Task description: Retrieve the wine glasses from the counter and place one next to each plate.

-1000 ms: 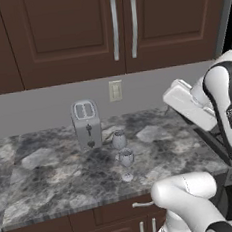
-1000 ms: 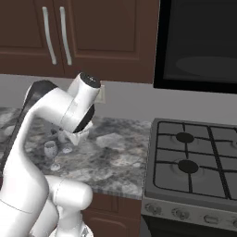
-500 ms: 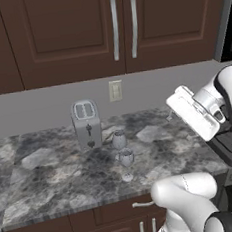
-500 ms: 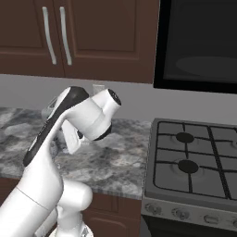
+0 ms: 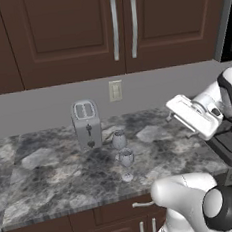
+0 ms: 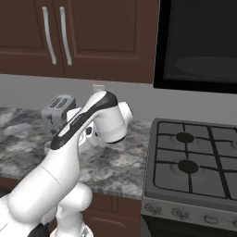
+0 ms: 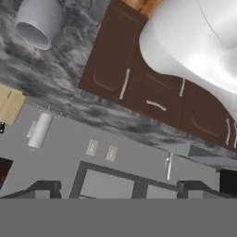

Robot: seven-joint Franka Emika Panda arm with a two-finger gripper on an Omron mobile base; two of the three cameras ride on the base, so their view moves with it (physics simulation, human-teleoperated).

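On the grey marbled tabletop, the nearer wine glass stood upright near the front edge; the second wine glass just behind it, beside the silver toaster; the pincer was released, raised well right of both.

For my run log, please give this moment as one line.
gripper: open, empty, raised | wine glasses: both on counter, beside toaster | placed: none

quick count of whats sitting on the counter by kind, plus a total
wine glasses: 2, one nearer the front edge and one behind it
toaster: 1
total: 3 things on the counter
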